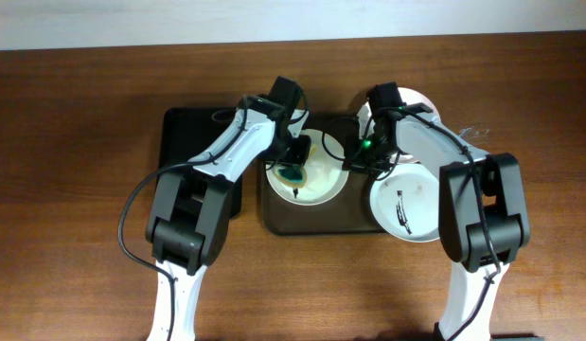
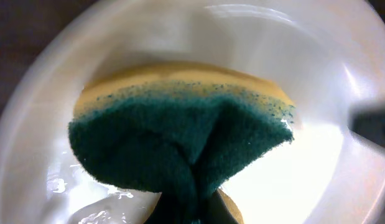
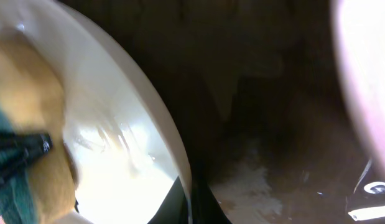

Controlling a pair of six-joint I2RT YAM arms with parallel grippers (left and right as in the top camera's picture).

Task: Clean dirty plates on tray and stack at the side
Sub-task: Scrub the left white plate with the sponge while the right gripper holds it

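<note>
The dark brown tray (image 1: 311, 220) holds a white plate (image 1: 327, 182) on its left side. My left gripper (image 1: 294, 169) is shut on a green-and-yellow sponge (image 2: 180, 137) pressed onto that plate (image 2: 304, 62). My right gripper (image 1: 359, 159) is shut on the same plate's right rim (image 3: 180, 168), with one finger on each side of it (image 3: 192, 205). A second white plate (image 1: 416, 204) with a black streak lies at the tray's right. A third white plate (image 1: 427, 102) at the back right is mostly hidden under my right arm.
A narrower black tray (image 1: 193, 142) lies left of the brown tray, under my left arm. The brown wooden table (image 1: 75, 189) surrounds both trays. A pale wall runs along the back edge.
</note>
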